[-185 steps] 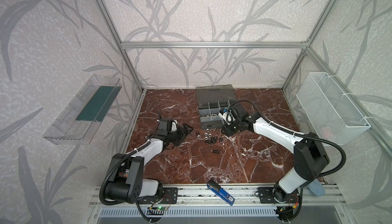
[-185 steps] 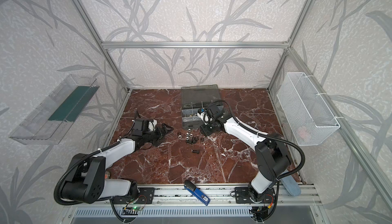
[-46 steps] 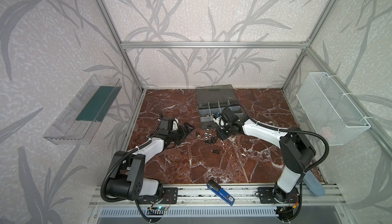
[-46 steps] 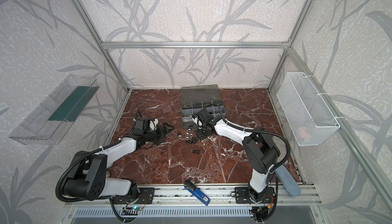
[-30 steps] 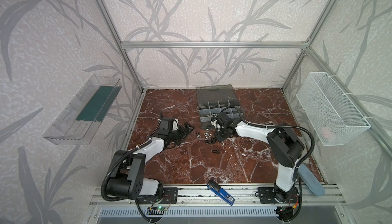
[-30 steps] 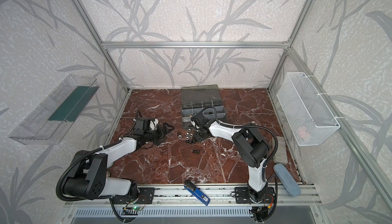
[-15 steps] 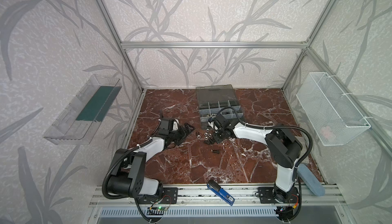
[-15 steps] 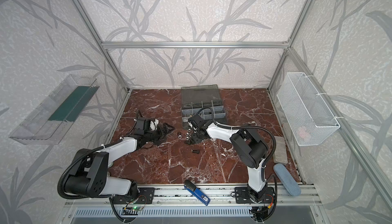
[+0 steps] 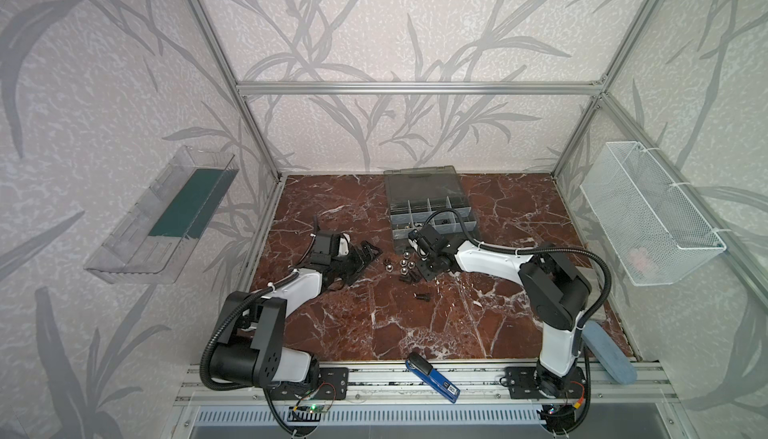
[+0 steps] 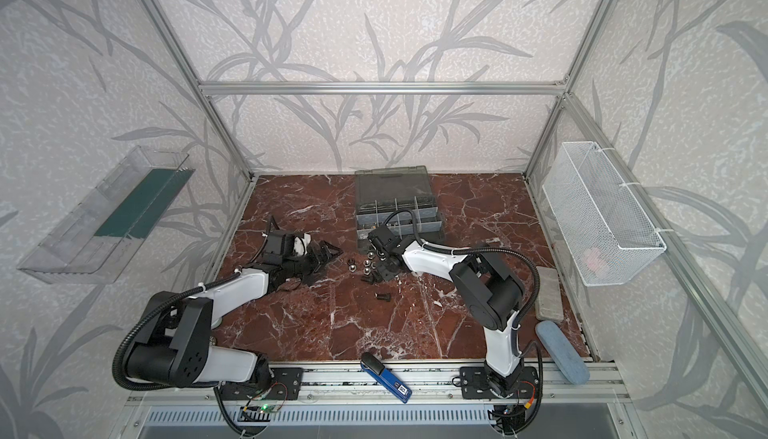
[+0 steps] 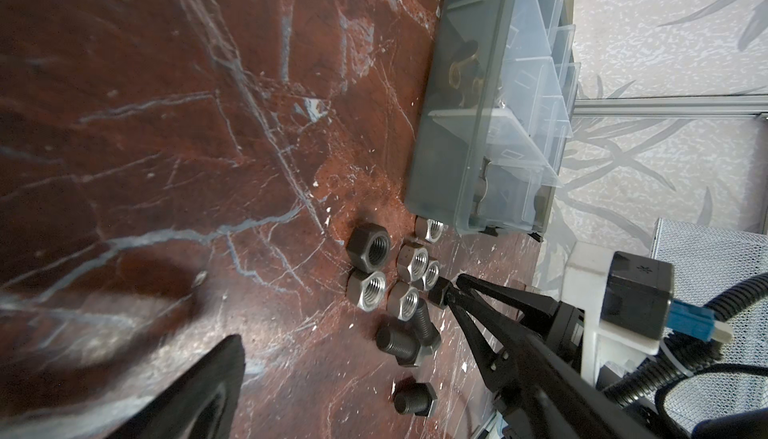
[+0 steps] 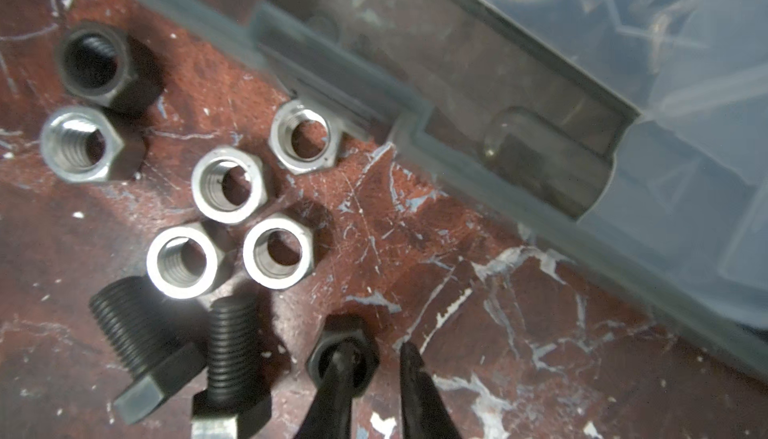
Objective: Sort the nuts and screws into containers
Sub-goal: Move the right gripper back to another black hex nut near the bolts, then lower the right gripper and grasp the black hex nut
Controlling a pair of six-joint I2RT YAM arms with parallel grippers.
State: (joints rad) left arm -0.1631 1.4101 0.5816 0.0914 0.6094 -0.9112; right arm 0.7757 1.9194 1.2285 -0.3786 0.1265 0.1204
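Several silver nuts (image 12: 228,183) and one dark nut (image 12: 93,63) lie loose on the marble in front of the grey organiser case, whose containers (image 12: 457,84) show as divided cells (image 9: 430,208). Two black screws (image 12: 230,358) lie beside them, and a lone screw (image 9: 423,296) sits nearer the front. My right gripper (image 12: 376,356) has one finger inside the hole of a small dark nut (image 12: 328,335). Its other finger stands just outside that nut, with a sliver of marble between them. My left gripper (image 9: 365,252) rests wide open and empty, to the left of the cluster (image 10: 365,264).
A clear wall tray (image 9: 166,216) hangs on the left wall and a white mesh basket (image 9: 648,216) on the right. A blue tool (image 9: 432,376) lies on the front rail. A blue-grey case (image 9: 609,354) and a flat grey box (image 10: 548,291) lie at the right edge.
My right gripper has come away from the case and down to the loose cluster. Its jaws have narrowed around the wall of the small dark nut. The left arm has not moved.
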